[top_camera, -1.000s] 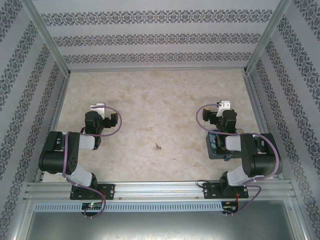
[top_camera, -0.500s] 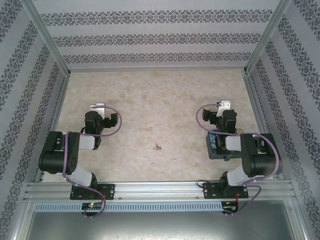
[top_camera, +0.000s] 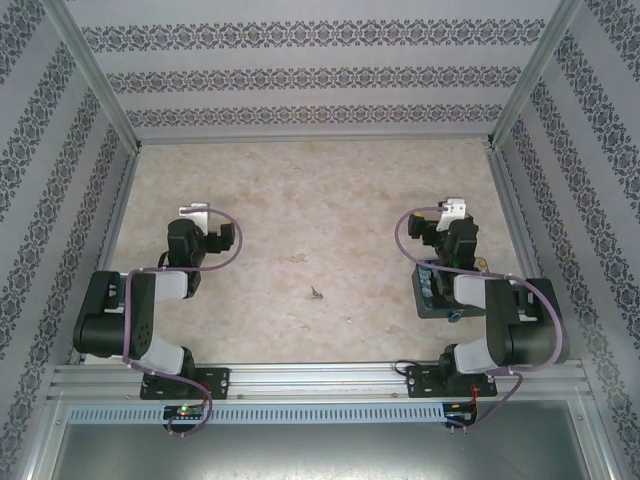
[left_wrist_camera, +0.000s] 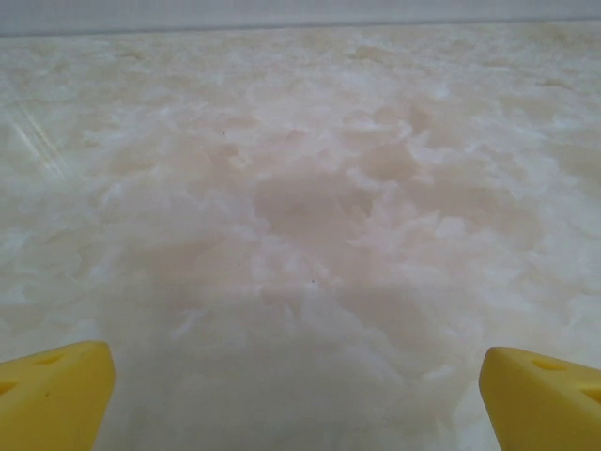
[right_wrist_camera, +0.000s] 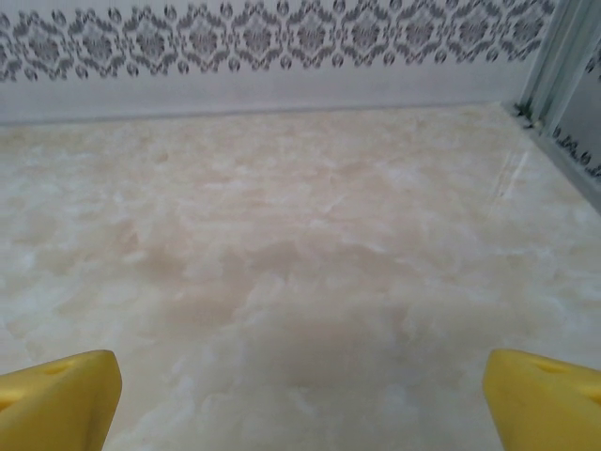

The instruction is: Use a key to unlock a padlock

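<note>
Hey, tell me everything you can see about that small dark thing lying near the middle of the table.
It is the key, seen from above as a tiny, thin, dull brownish sliver, metal by the look of it. It lies flat on the pale marbled table, near the middle and a little towards the near edge. Nothing but the table touches it. Its bow and teeth are too small to tell apart.

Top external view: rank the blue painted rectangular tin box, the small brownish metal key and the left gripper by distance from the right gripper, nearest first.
1. blue painted rectangular tin box: just on the base side of the right gripper, partly under the right arm.
2. small brownish metal key: mid-table, off to its left.
3. left gripper: across the table, on the far left side.
</note>
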Controlling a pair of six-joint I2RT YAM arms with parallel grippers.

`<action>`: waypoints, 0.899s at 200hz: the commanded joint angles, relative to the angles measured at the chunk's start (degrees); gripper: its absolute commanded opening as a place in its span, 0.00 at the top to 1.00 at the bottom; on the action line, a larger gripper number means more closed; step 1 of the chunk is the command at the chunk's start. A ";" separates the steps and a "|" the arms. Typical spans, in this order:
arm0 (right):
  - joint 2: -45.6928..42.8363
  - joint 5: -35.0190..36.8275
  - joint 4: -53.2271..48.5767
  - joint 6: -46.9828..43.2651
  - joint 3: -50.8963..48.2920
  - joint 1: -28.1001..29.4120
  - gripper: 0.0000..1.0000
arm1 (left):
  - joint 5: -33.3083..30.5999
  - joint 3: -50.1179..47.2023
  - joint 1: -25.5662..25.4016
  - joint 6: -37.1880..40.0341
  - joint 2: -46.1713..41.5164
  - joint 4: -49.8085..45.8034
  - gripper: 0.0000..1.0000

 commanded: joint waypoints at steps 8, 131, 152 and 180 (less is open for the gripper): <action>-4.81 3.03 -4.19 1.83 0.24 -0.45 0.02 | -0.47 2.55 0.56 -0.30 -3.74 -5.93 0.00; -23.66 6.72 -75.39 36.09 19.09 -17.10 0.02 | 10.40 26.59 -7.07 -24.12 -9.81 -46.73 0.00; -24.84 5.00 -79.49 36.68 18.68 -23.26 0.02 | 9.24 29.96 -13.76 -26.04 -8.54 -50.43 0.00; -24.29 2.58 -80.94 36.50 17.21 -28.03 0.02 | 6.37 33.34 -22.60 -28.37 -6.11 -51.82 0.00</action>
